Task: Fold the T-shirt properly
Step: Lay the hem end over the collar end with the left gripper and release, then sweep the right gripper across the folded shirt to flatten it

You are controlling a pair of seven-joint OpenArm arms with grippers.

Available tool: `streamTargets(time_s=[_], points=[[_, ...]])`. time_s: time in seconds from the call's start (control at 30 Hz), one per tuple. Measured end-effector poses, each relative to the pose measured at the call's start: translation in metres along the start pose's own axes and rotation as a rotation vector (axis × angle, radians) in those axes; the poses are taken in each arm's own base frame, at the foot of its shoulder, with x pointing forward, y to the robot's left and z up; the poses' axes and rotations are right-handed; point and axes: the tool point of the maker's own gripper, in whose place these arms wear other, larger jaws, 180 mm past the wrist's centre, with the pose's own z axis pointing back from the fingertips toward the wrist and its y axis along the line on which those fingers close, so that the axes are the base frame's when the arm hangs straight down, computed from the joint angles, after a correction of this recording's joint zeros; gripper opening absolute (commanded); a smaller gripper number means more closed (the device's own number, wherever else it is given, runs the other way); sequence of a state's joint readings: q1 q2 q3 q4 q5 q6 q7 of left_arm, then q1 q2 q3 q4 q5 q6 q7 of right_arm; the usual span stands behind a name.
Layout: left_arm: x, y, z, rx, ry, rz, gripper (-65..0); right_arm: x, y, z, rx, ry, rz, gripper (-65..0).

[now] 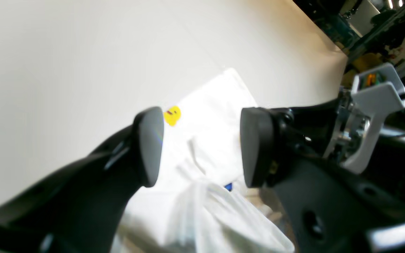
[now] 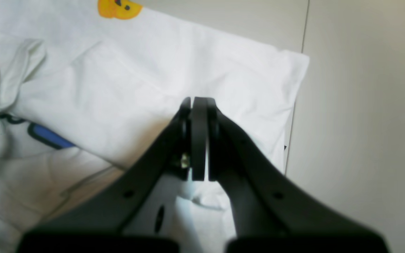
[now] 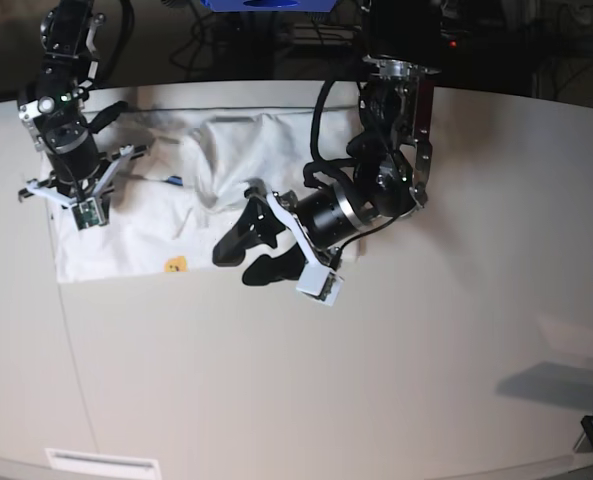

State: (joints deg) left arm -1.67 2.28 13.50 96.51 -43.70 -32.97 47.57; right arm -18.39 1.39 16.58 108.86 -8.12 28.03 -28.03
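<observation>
From the left wrist, the left gripper point(image 1: 202, 147) stood released, its two pads apart with nothing between them; the one white shirt point(image 1: 209, 140) lay rumpled beyond them on the table point(image 1: 65, 52), a yellow mark point(image 1: 172, 115) near the left pad.

From the right wrist, the right gripper point(image 2: 199, 137) was clenched over the shirt point(image 2: 135, 80); whether it pinched cloth, I couldn't tell.

From the base camera, one shirt point(image 3: 226, 170) lay bunched between two arms.
</observation>
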Motion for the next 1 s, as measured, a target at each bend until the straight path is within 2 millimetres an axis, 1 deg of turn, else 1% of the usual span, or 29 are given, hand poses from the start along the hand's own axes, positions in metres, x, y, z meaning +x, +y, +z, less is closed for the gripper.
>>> streamTargets(time_s=[0.07, 0.1, 0.13, 0.2, 0.27, 0.33, 0.4, 0.43, 0.53, 0.6, 0.7, 0.83, 0.9, 0.93, 1.0], points=[[0.007, 0.005, 0.008, 0.01, 0.011, -0.055, -31.9, -0.004, 0.001, 0.001, 0.002, 0.007, 0.002, -64.9], [0.011, 0.009, 0.014, 0.019, 0.009, -0.081, -33.3, -0.006, 0.001, 0.003, 0.005, 0.014, 0.004, -64.9], [0.012, 0.014, 0.022, 0.033, 0.018, -0.11, -37.1, -0.009, 0.005, 0.004, 0.017, 0.022, 0.01, -64.9], [0.009, 0.03, 0.039, 0.08, 0.059, -0.162, -50.2, -0.01, 0.014, 0.005, 0.068, 0.023, 0.039, -64.9], [0.0, 0.056, 0.061, 0.173, 0.118, -0.212, -64.8, -0.004, 0.021, 0.006, 0.107, 0.008, 0.065, -64.9], [-0.014, 0.084, 0.09, 0.288, 0.175, -0.229, -65.0, -0.001, 0.027, 0.006, 0.138, -0.005, 0.088, -64.9], [-0.029, 0.111, 0.12, 0.411, 0.236, -0.233, -65.0, 0.0, 0.038, 0.006, 0.186, -0.003, 0.133, -64.9], [-0.034, 0.122, 0.135, 0.47, 0.258, -0.233, -65.0, 0.001, 0.047, 0.007, 0.233, -0.006, 0.178, -64.9], [-0.047, 0.146, 0.171, 0.605, 0.314, -0.235, -65.0, 0.005, 0.072, 0.008, 0.324, -0.025, 0.271, -64.9], [-0.055, 0.153, 0.188, 0.658, 0.34, -0.226, -65.0, 0.006, 0.086, 0.009, 0.369, -0.033, 0.304, -64.9], [-0.065, 0.157, 0.204, 0.693, 0.367, -0.21, -65.0, 0.011, 0.091, 0.009, 0.38, -0.046, 0.31, -64.9], [-0.069, 0.159, 0.215, 0.715, 0.37, -0.197, -65.0, 0.032, 0.086, 0.013, 0.359, -0.104, 0.326, -64.9], [-0.072, 0.159, 0.218, 0.72, 0.378, -0.193, -65.0, 0.03, 0.088, 0.013, 0.365, -0.097, 0.33, -64.9], [-0.074, 0.158, 0.219, 0.719, 0.383, -0.191, -65.0, 0.028, 0.093, 0.014, 0.379, -0.092, 0.337, -64.9], [-0.076, 0.156, 0.215, 0.708, 0.384, -0.188, -65.0, 0.028, 0.108, 0.017, 0.421, -0.097, 0.354, -64.9]])
